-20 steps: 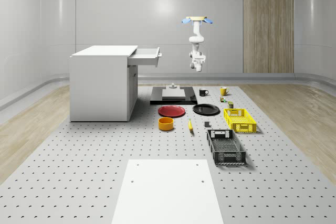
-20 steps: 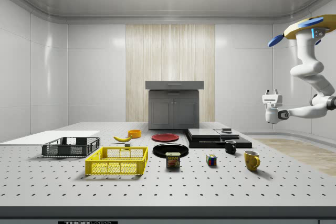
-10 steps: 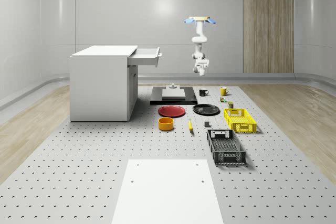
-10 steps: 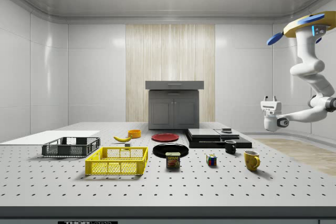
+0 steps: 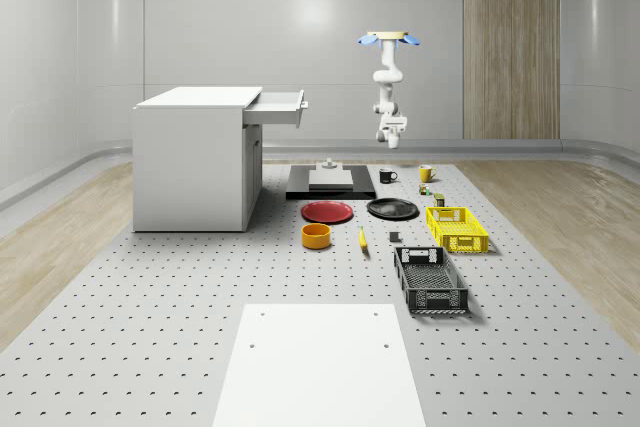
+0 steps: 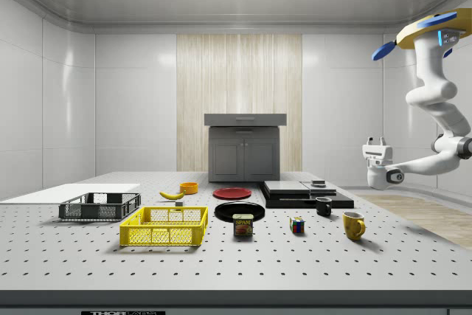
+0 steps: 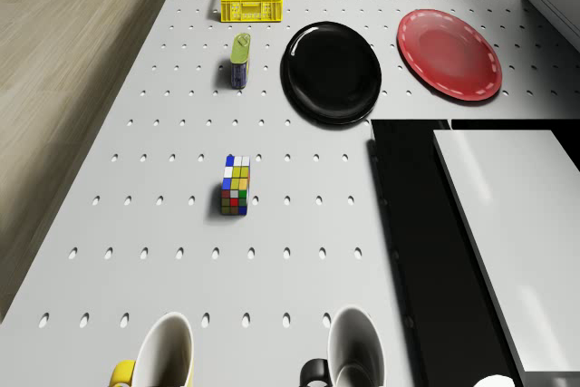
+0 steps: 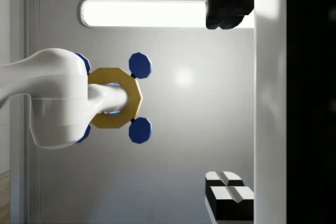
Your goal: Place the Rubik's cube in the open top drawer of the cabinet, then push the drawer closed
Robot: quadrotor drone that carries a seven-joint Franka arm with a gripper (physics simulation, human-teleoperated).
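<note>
The Rubik's cube (image 7: 236,185) (image 6: 297,225) (image 5: 424,189) lies on the perforated table, between the mugs and a tin. The white cabinet (image 5: 195,157) (image 6: 245,154) stands at the whole-scene view's left, its top drawer (image 5: 278,107) pulled out. The drone (image 5: 390,38) (image 6: 431,31) hovers high over the table's far end, right of the drawer. My gripper (image 6: 375,140) (image 5: 392,137) (image 8: 228,100) hangs well above the table, turned upward toward the drone, open and holding nothing, far from cube and drawer.
A black mug (image 7: 349,355) and yellow mug (image 7: 159,355) sit near the cube, with the tin (image 7: 239,60), black plate (image 7: 331,72) and red plate (image 7: 449,53) beyond. A black slab (image 5: 330,185), yellow crate (image 5: 457,228), black crate (image 5: 430,279), orange bowl (image 5: 316,236) and banana (image 5: 362,239) share the table.
Drone and arm have drifted toward the whole-scene view's right. The gripper has sunk a little and shifted left in the side view. The cube and drawer stay put.
</note>
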